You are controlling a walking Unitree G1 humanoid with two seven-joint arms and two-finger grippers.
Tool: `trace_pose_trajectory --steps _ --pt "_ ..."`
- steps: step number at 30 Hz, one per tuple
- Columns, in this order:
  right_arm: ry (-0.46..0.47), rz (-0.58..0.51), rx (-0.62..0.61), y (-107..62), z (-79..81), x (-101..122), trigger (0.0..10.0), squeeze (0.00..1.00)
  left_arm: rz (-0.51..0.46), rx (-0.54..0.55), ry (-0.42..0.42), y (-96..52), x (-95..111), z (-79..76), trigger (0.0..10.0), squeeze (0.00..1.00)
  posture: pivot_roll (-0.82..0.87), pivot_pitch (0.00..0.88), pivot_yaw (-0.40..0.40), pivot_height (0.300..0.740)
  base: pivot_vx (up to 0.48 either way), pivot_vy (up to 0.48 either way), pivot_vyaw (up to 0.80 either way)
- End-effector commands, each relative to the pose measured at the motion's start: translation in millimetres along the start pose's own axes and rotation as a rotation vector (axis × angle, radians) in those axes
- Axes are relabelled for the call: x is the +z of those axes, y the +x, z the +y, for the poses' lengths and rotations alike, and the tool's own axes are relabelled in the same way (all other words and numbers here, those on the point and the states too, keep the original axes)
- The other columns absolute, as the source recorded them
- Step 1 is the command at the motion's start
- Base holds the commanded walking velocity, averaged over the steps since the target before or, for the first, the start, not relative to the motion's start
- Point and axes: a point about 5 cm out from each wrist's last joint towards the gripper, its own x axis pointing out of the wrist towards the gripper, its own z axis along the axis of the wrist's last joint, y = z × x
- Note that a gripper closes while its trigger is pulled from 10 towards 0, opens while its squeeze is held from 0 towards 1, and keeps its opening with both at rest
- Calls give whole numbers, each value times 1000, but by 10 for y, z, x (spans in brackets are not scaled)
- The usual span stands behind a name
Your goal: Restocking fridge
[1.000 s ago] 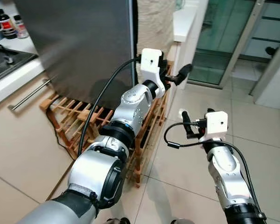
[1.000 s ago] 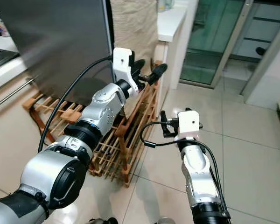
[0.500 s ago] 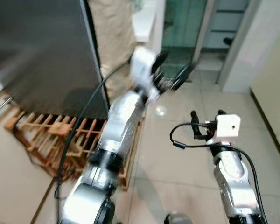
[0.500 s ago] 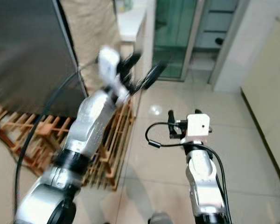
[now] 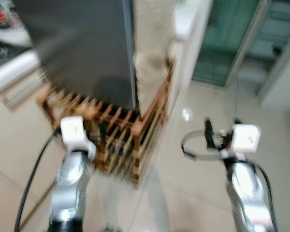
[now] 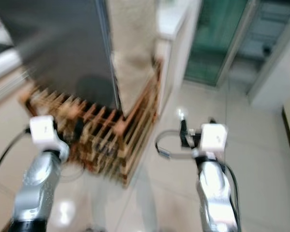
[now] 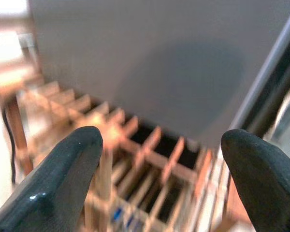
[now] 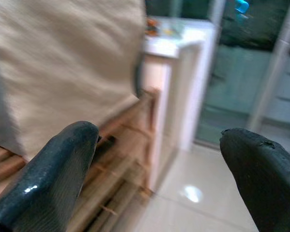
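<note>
— Where's the fridge [image 5: 87, 48]?
— Ahead to the left, standing on a wooden rack [image 5: 121, 140].
— And the 2 hands?
— Left hand [image 7: 159, 159] spread wide, facing the rack. Right hand [image 8: 169, 159] wide too, empty.

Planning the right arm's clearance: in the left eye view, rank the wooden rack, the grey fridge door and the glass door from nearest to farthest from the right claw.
1. Rack, to the right claw's left.
2. Glass door, ahead.
3. Fridge door, far left; close to call with 2.
</note>
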Motion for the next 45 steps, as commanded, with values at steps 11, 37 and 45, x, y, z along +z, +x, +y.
trace_pose_trajectory --steps 11,37,45 --pt "-27 23 43 213 28 -47 10000 55 -156 -52 16 196 492 -335 10000 0 -143 0 -5 740 352 -322 0" --pt "-8 34 151 351 260 -118 10000 55 -284 17 131 539 1014 -372 10000 0 -115 0 -26 740 67 -45 0" --pt "-6 31 166 341 293 -115 10000 51 -196 -51 104 805 905 -568 10000 0 -131 0 -19 740 0 0 0"
